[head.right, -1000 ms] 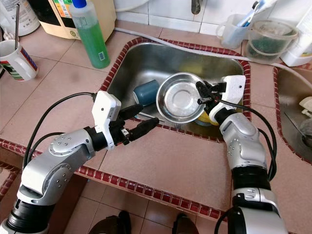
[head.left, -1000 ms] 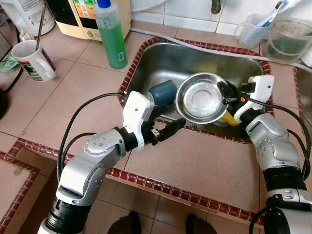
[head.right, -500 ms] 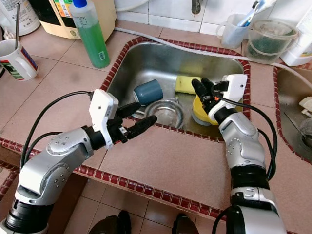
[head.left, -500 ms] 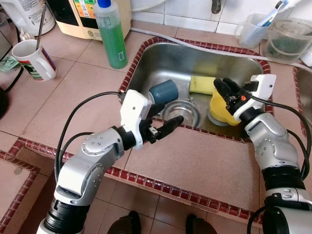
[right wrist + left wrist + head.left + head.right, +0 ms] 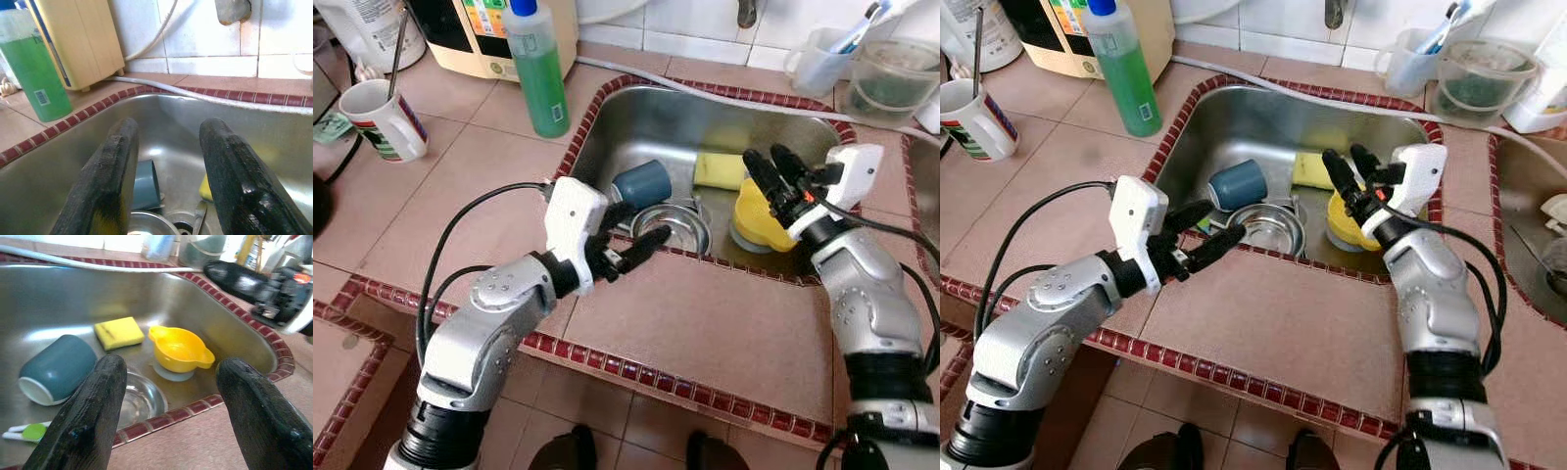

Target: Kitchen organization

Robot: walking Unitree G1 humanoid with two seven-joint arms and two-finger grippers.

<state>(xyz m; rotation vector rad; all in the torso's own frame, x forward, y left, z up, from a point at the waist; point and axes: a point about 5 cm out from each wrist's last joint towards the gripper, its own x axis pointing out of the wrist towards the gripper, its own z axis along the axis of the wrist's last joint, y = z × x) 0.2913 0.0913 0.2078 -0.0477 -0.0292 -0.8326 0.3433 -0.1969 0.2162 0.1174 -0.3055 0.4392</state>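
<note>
Sink (image 5: 607,127) not tidy yet: blue cup (image 5: 641,182), steel bowl (image 5: 674,223), sponge (image 5: 719,169), yellow bowl (image 5: 759,215) all inside. Left gripper (image 5: 631,240) wide, empty, near rim. Right gripper (image 5: 771,168) wide, empty, above yellow bowl.

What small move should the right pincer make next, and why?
Probably draw the right pincer back to the right, away from the sink: its fingers are open and empty, just above the yellow bowl, while the steel bowl already lies below.

Silver arms, white wrists, black cables
</note>
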